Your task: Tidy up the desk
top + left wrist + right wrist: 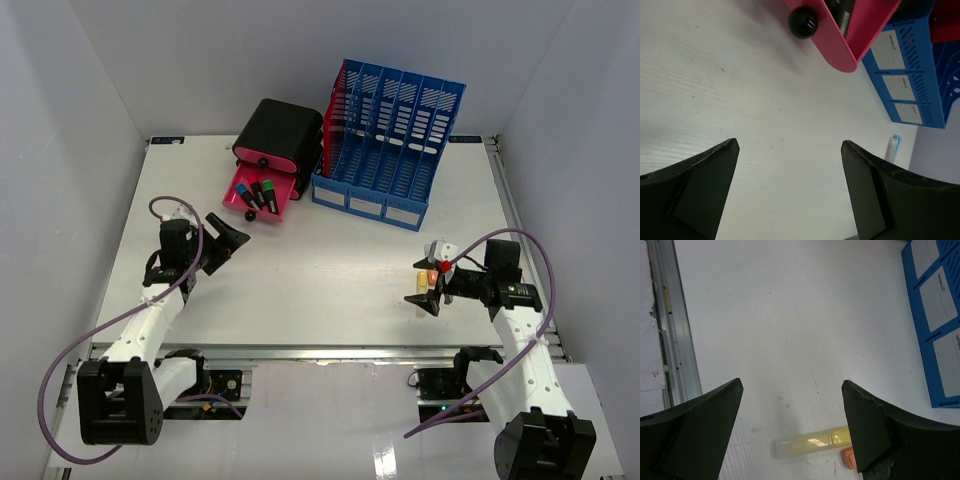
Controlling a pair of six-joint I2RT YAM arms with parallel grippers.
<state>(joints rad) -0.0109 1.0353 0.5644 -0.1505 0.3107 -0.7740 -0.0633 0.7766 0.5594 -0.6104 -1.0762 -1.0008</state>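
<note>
The desk (320, 270) is a white tabletop with metal rails. My left gripper (228, 243) is open and empty at the left, just in front of the open pink drawer (275, 212); in the left wrist view (789, 142) bare desk shows between its jaws. My right gripper (423, 285) is open at the right front, over a yellow highlighter (812, 444) that lies flat on the desk, low between the jaws in the right wrist view (791, 384). A small orange piece (850, 458) lies beside the highlighter, partly hidden by the right finger.
A black drawer box (280, 135) stands at the back; its pink drawer holds several markers (258, 195). A blue file organizer (390, 140) stands to its right. A white pen with a blue tip (893, 147) lies on the desk. The front rail (670, 325) runs near the right gripper.
</note>
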